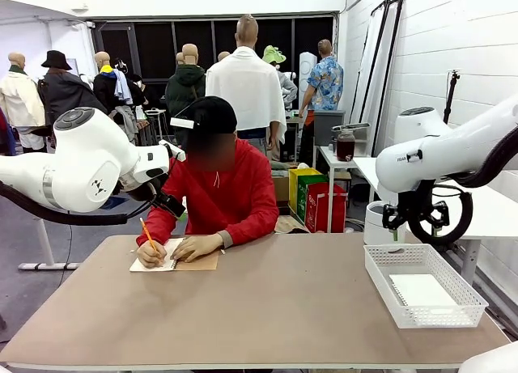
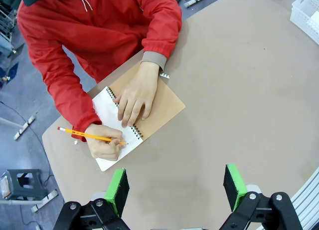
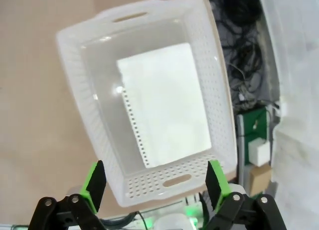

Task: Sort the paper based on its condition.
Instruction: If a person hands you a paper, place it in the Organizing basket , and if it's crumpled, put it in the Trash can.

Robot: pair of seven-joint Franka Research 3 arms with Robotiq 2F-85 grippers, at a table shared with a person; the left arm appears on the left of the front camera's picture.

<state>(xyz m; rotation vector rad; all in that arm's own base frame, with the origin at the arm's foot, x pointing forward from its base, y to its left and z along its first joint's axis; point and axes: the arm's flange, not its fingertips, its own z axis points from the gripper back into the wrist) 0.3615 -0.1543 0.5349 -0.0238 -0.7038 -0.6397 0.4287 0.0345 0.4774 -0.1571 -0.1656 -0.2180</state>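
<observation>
- My left tool [image 2: 174, 177] hangs above the table [image 1: 267, 308] with its green pads spread wide and nothing between them.
- My right tool [image 3: 155, 170] is just as wide open and empty, and it hovers over the basket [image 3: 164, 182].
- The table is a flat tan-brown top with rounded corners, and it is matte and bare across its middle.
- The white basket with perforated walls and slot handles stands at the table's right end, close to the edge.
- The paper [image 3: 167, 105], one white sheet, lies flat on the basket's bottom, with a row of small holes along one long side.
- At the far left side a person in a red top [image 1: 231, 195] sits at the table over a spiral notebook [image 2: 159, 105] with a brown cover, opened to a white page.
- One hand [image 2: 104, 145] holds a yellow pencil [image 2: 92, 136] to the page, and the other hand [image 2: 134, 98] rests flat across the spiral binding.
- A white brick wall [image 1: 421, 57] runs along the right side of the room, and dark window panes span the back.
- A white side table [image 1: 356, 167] by that wall carries a dark jar, with green and red bags beneath it.
- A small grey step stool [image 2: 20, 182] stands on the grey floor by the table's left end.
- Dark cables [image 3: 239, 20] lie tangled on the floor past the basket end.
</observation>
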